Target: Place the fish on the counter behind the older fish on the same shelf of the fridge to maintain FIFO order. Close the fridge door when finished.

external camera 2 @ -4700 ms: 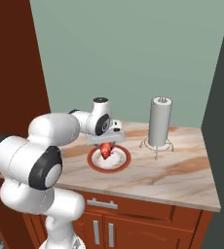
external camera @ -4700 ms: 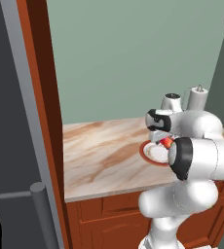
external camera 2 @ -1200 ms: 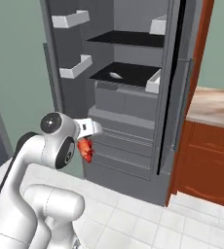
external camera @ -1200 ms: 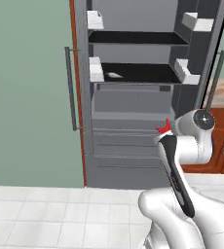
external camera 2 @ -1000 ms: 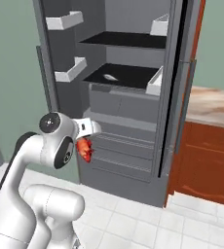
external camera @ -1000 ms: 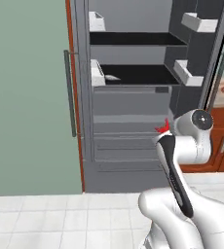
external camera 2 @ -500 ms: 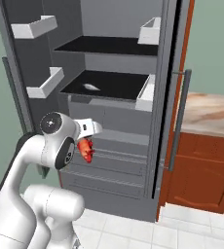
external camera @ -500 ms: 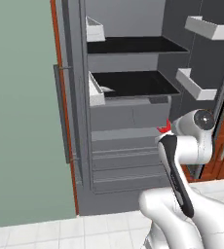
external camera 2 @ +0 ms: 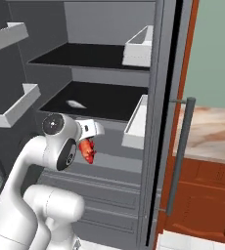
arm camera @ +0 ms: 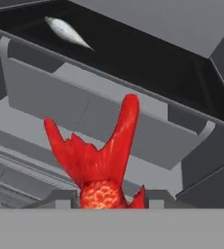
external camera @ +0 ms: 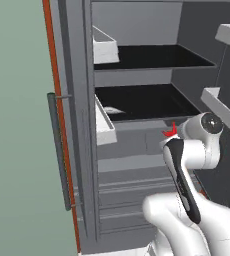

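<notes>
Now arm bent low, fingers (external camera 2: 87, 145) gripping fish (external camera 2: 87, 149)

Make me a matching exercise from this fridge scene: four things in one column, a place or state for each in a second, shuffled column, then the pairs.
Things:
1. fish
2. older fish
3. fridge door
4. gripper

Places or states:
A. lying on the middle shelf
B. swung open, white bins on its inner face
C. held in front of the fridge, below the shelf's front edge
D. shut on the red-orange fish

Pairs: 1-C, 2-A, 3-B, 4-D
</notes>
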You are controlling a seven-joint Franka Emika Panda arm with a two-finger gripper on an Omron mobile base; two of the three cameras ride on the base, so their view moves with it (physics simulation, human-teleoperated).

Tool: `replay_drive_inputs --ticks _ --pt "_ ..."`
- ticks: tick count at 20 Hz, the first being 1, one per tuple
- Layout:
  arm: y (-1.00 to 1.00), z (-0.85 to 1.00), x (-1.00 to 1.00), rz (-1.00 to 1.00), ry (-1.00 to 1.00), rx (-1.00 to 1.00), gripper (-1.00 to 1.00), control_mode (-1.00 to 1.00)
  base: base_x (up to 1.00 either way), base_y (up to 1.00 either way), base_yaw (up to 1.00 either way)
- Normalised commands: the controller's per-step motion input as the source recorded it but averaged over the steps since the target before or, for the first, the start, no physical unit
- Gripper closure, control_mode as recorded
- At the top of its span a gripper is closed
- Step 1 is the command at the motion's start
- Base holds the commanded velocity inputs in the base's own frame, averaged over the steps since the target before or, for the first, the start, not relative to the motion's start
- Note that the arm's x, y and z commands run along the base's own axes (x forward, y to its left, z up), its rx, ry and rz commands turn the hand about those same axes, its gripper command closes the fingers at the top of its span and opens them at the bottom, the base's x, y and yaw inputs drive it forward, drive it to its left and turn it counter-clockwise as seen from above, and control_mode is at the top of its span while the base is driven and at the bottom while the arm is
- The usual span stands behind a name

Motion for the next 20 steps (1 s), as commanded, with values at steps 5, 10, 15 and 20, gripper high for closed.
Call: replay_drive_inputs --ticks 5,10,15,20 --pt "0.00 0.00 0.00 0.00 0.00 0.00 1.00 1.00 0.72 0.00 0.00" --pt "0.00 0.00 0.00 0.00 0.00 0.00 1.00 1.00 0.60 0.00 0.00" --pt "0.00 0.00 0.00 0.00 0.00 0.00 1.00 1.00 0.58 0.00 0.00" --pt "0.00 0.00 0.00 0.00 0.00 0.00 1.00 1.00 0.51 0.00 0.00"
